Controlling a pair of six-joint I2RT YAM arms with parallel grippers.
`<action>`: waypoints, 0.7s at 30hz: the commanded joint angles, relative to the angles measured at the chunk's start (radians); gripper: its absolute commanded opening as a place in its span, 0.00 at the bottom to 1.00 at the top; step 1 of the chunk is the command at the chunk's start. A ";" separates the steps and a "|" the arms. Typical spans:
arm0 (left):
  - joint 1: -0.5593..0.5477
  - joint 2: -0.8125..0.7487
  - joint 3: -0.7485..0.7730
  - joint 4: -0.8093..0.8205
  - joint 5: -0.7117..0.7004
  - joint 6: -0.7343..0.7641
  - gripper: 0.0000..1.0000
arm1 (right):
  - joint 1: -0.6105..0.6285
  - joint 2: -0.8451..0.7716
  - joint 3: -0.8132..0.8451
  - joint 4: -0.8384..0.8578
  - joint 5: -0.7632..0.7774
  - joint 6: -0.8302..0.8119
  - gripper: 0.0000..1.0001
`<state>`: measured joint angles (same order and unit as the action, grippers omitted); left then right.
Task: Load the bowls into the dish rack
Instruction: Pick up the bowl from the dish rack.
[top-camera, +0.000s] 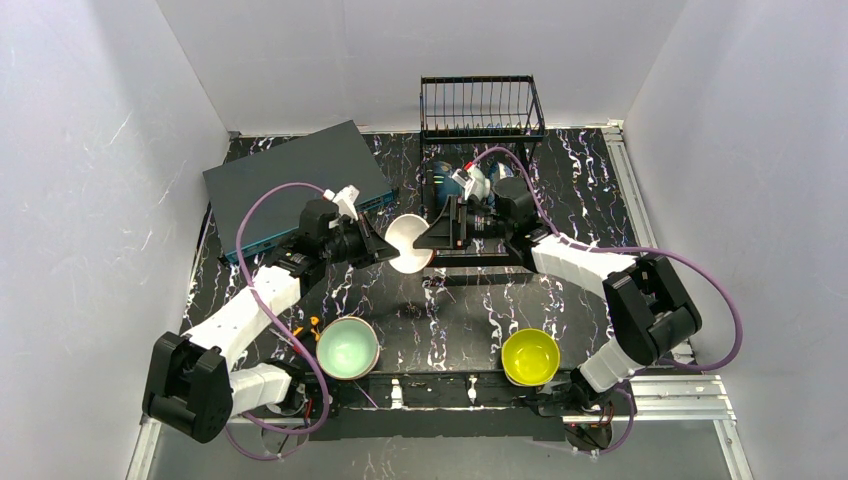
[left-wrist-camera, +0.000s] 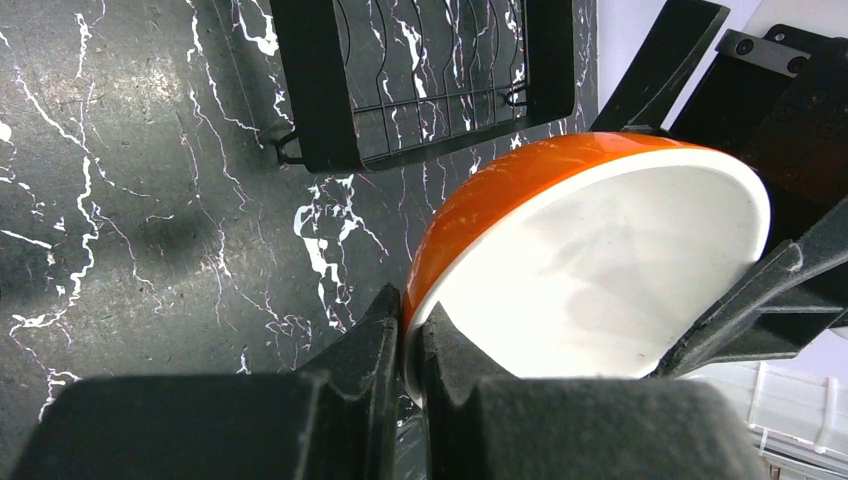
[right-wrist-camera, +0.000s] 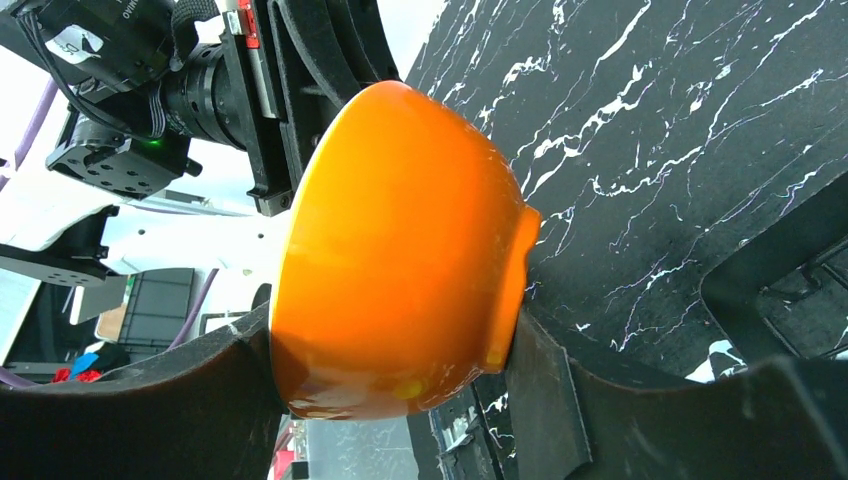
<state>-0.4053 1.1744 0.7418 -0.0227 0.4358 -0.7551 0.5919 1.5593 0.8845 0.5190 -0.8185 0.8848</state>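
An orange bowl (top-camera: 410, 243) with a white inside hangs on its side above the table's middle, between both grippers. My left gripper (top-camera: 392, 250) is shut on its rim (left-wrist-camera: 410, 335), one finger inside and one outside the bowl (left-wrist-camera: 600, 250). My right gripper (top-camera: 428, 240) spans the bowl (right-wrist-camera: 400, 240) from the other side, one finger on the rim and one on the foot (right-wrist-camera: 393, 335). The dish rack's wire basket (top-camera: 481, 108) stands at the back; its black frame (left-wrist-camera: 310, 90) lies under the right arm. A mint-green bowl (top-camera: 347, 347) and a yellow bowl (top-camera: 530, 356) sit at the front.
A dark grey flat box (top-camera: 295, 185) lies at the back left. A dark blue bowl (top-camera: 438, 183) sits behind the right wrist, in the rack. Purple cables loop over both arms. White walls close in the table on three sides.
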 joint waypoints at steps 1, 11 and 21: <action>-0.007 0.018 -0.007 -0.036 -0.021 0.009 0.00 | 0.028 -0.043 0.040 0.188 -0.121 0.043 0.01; -0.005 -0.028 -0.008 -0.028 -0.052 -0.002 0.64 | 0.026 -0.053 0.086 -0.053 -0.057 -0.126 0.01; -0.005 -0.084 -0.007 0.003 -0.050 0.015 0.83 | -0.038 -0.059 0.115 -0.331 0.077 -0.285 0.01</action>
<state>-0.4099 1.1282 0.7372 -0.0296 0.3809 -0.7647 0.5850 1.5482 0.9485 0.2794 -0.7982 0.6807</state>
